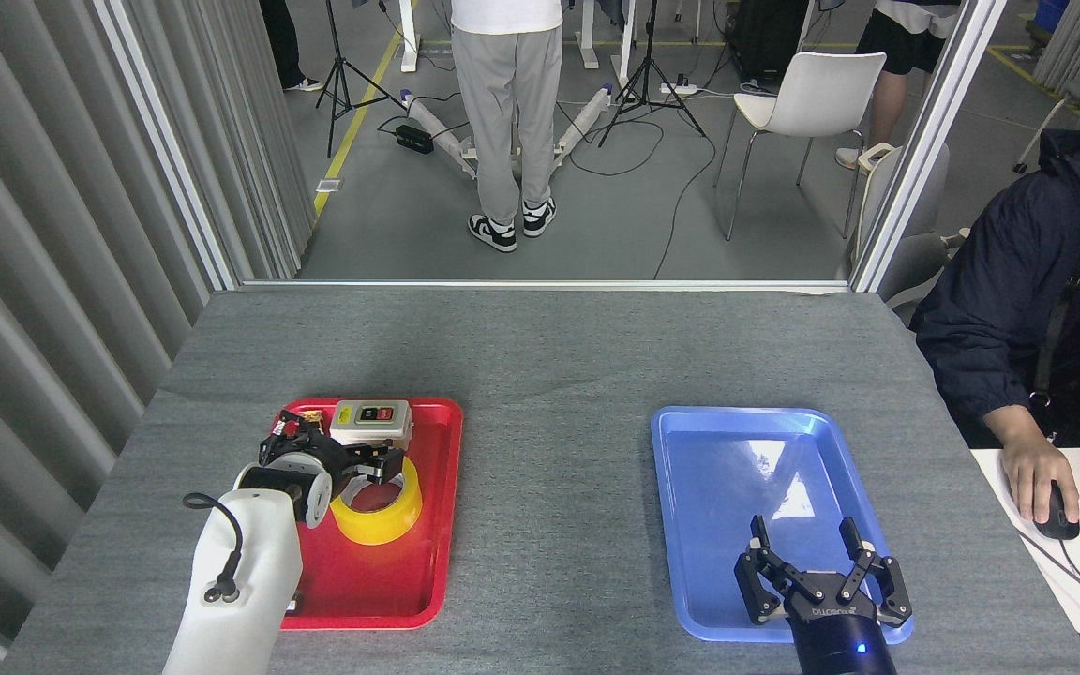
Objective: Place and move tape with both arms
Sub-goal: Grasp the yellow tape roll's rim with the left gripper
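Lying in the red tray (437,525) at lower left of the frame, the tape (377,504) rests flat on the tray floor, its yellow roll showing below and to the right of the left claw (373,465). That claw sits over the upper rim of the roll, with one black finger (386,462) reaching across the white core; it is open and has not closed on the roll. The white-cased left arm (235,581) enters from the bottom edge and runs up over the tray's left side.

Just above the claw, at the far end of the red tray, stands a pale switch box (370,424) with a dark and a red button on top. A small item beside it, at upper left of the tray, is mostly hidden by the claw.

At lower right of the frame, the right claw (819,572) hovers over the near end of the blue tray (690,487), fingers spread apart and holding nothing, a blue light showing on its wrist. Both trays lie well apart on the grey desk (549,375).

At the right edge a seated person's hand (1039,480) rests on a computer mouse (1057,516). Beyond the desk, a person (502,94) stands on the floor near a white chair (812,94).
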You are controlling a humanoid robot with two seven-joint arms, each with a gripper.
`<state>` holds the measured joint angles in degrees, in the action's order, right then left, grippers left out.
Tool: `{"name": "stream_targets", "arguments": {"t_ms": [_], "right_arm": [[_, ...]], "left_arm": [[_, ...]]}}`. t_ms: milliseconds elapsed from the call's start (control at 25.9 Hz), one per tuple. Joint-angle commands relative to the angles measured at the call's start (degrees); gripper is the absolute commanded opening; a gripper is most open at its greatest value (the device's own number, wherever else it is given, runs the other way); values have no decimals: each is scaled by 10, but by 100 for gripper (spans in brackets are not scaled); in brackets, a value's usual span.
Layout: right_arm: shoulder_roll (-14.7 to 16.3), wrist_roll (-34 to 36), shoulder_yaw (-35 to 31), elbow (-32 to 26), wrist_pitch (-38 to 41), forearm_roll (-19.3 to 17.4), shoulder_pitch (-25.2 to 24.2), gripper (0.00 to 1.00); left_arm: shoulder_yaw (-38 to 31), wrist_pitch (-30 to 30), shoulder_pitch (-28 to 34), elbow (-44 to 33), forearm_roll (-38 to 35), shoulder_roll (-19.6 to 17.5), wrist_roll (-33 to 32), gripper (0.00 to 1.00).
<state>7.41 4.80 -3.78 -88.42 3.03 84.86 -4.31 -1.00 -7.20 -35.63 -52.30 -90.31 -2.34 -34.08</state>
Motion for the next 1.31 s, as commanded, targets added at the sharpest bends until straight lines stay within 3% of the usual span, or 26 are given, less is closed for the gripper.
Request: {"name": "stream_targets", "arguments": {"t_ms": [0,425,851,1083,1276], "right_arm": [[-1,-1,0,2,0,0,0,100],[-9,-1,0,4,-1,11,4,100],[-21,-1,0,4,-1,24,4,100],[-20,-1,0,4,-2,24,4,100],[-15,-1,0,4,-2,24,3,100]], "left_arm": [[-8,6,-18,38,0,-7,-24,99],[-6,1,-40,47,24,-14,-143,99],[-2,0,-49,59,36,-22,-163,99],[-1,1,-53,67,58,-22,-224,99],[-2,0,-54,70,86,-21,-227,99]]}}
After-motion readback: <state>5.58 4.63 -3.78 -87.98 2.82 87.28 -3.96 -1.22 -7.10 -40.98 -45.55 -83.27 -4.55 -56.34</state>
